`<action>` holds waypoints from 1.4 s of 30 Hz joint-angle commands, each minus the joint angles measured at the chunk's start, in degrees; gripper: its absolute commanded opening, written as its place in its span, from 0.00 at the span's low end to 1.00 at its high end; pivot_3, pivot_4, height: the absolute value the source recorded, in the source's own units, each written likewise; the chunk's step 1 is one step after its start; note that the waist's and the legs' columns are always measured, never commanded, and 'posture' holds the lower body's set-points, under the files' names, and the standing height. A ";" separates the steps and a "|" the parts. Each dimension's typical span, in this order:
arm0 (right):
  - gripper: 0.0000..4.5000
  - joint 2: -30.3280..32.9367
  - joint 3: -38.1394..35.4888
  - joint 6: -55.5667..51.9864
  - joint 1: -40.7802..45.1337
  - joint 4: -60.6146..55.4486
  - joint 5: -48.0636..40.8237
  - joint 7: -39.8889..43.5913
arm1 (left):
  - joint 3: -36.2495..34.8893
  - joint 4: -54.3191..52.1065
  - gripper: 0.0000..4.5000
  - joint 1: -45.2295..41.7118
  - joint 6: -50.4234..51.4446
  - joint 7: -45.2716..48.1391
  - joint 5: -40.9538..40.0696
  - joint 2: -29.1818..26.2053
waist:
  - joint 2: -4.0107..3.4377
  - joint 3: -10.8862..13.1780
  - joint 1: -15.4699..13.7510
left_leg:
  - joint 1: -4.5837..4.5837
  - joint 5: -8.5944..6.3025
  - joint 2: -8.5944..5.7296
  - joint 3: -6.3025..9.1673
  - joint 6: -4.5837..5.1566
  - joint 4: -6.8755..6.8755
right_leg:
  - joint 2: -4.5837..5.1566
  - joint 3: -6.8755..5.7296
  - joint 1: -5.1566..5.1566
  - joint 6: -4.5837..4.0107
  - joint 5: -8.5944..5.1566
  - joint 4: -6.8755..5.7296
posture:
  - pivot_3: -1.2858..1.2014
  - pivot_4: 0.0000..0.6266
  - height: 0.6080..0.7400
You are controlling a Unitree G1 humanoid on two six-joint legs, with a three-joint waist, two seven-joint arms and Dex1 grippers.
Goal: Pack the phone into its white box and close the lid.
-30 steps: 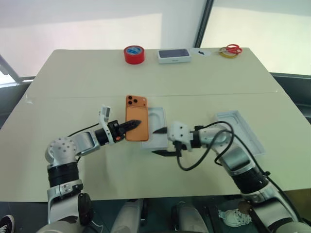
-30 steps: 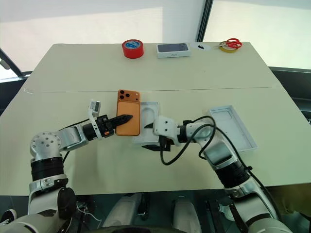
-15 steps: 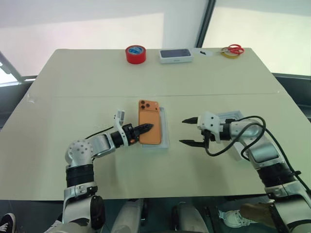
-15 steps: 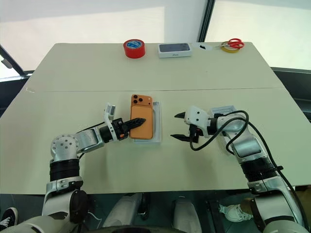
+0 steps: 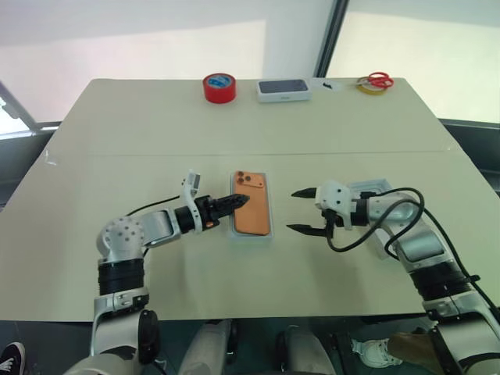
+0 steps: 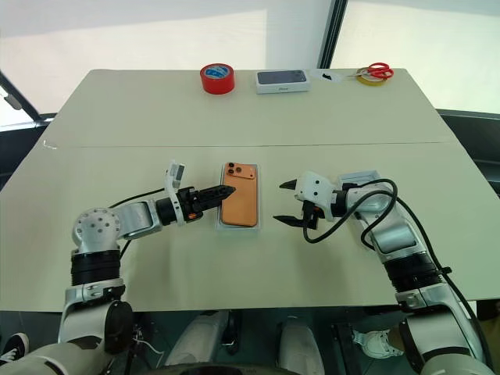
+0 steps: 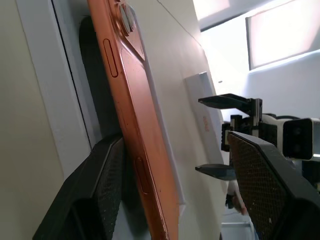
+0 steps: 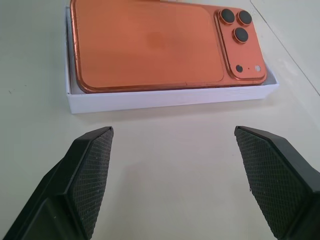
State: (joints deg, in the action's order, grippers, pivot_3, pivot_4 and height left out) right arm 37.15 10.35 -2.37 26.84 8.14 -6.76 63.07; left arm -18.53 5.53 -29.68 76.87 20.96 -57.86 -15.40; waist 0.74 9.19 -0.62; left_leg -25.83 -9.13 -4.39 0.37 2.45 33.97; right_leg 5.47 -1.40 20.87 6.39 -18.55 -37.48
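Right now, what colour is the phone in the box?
Orange phone, dark lenses; right wrist view.

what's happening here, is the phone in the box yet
A two-armed robot is packing an orange phone into a white box on the table. The phone lies back up inside the box. The left gripper is at the phone's edge, jaws open around it. The right gripper hovers open beside the box, holding nothing. The lid lies behind the right arm, not yet on.
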 commanded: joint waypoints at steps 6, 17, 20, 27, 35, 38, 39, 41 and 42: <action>0.90 -1.01 -0.77 -0.62 2.49 0.91 0.12 -0.85 | 3.80 -3.59 0.62 0.98 -5.39 6.10 5.41 -9.37 | -0.02 0.01 -0.05 | -0.01 -0.01 0.00 0.00 0.00 -0.03 | 0.01 0.01 0.02 -0.01 -0.01 0.01 | 0.52 0.24 0.99; 0.02 -2.43 4.45 5.45 4.68 8.29 11.68 -6.95 | 24.56 -1.28 0.00 0.74 -29.32 15.52 29.48 -15.74 | -0.08 0.05 -0.11 | -0.06 -0.01 -0.02 -0.01 0.00 -0.16 | 0.04 0.03 0.10 -0.04 0.00 0.12 | 0.52 0.24 0.99; 0.02 -3.28 4.34 5.43 5.13 7.95 11.02 -7.06 | 29.47 1.00 0.00 -0.55 -32.06 17.69 33.14 -13.32 | -0.17 0.00 -0.10 | -0.03 -0.01 -0.02 -0.01 0.00 -0.16 | 0.03 0.03 0.08 -0.05 0.02 0.11 | 0.52 0.24 0.99; 0.02 0.08 2.60 4.57 2.47 4.32 9.41 -4.61 | 33.42 5.87 0.00 -5.07 -34.64 22.46 35.96 -5.14 | -0.17 0.01 -1.02 | -0.07 -0.03 -0.06 -0.01 0.05 -0.09 | 0.07 0.01 0.04 -0.05 0.02 0.15 | 0.52 0.24 0.99; 0.02 7.54 -1.47 4.16 -4.17 0.56 8.00 -3.45 | 33.87 14.13 0.00 -9.10 -39.09 24.32 39.05 4.55 | -0.16 0.01 -2.10 | -0.10 -0.09 -0.07 0.00 0.16 0.11 | 0.10 -0.04 -0.10 -0.04 0.02 0.21 | 0.52 0.24 0.99; 0.02 9.29 -2.74 4.58 -5.05 1.02 7.92 -3.93 | 34.22 15.13 0.00 -10.16 -39.59 25.80 39.74 6.24 | -0.15 0.01 -1.97 | -0.11 -0.16 -0.08 0.01 0.26 0.21 | 0.11 -0.08 -0.16 -0.04 0.02 0.27 | 0.52 0.24 0.99; 0.02 9.67 -3.03 4.79 -5.13 1.38 8.03 -4.20 | 34.09 15.56 0.00 -10.56 -39.77 26.12 40.01 6.60 | -0.15 0.02 -1.83 | -0.12 -0.16 -0.08 0.01 0.28 0.22 | 0.11 -0.08 -0.17 -0.04 0.02 0.29 | 0.52 0.24 0.99; 0.02 10.33 -3.42 5.60 -5.26 2.13 8.14 -4.35 | 33.55 16.57 0.00 -11.55 -39.30 26.73 39.99 7.32 | -0.14 0.02 -1.72 | -0.12 -0.16 -0.08 0.01 0.28 0.21 | 0.10 -0.09 -0.17 -0.03 0.03 0.29 | 0.52 0.24 0.99; 0.02 10.47 -3.48 5.89 -5.26 2.25 8.27 -4.40 | 33.67 16.79 0.00 -11.79 -39.29 27.23 40.23 7.31 | -0.14 0.03 -1.64 | -0.12 -0.16 -0.07 0.01 0.27 0.21 | 0.10 -0.10 -0.17 -0.03 0.03 0.28 | 0.52 0.24 0.99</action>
State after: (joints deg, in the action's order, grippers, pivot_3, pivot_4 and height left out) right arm 46.66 8.33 2.19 21.44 10.66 1.58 59.09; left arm 14.38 22.66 -40.30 37.43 46.37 -17.56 -8.89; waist 0.60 9.21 -2.26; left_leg -25.96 -9.28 -4.45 0.38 2.72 34.18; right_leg 5.56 -1.50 20.70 6.36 -18.53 -37.21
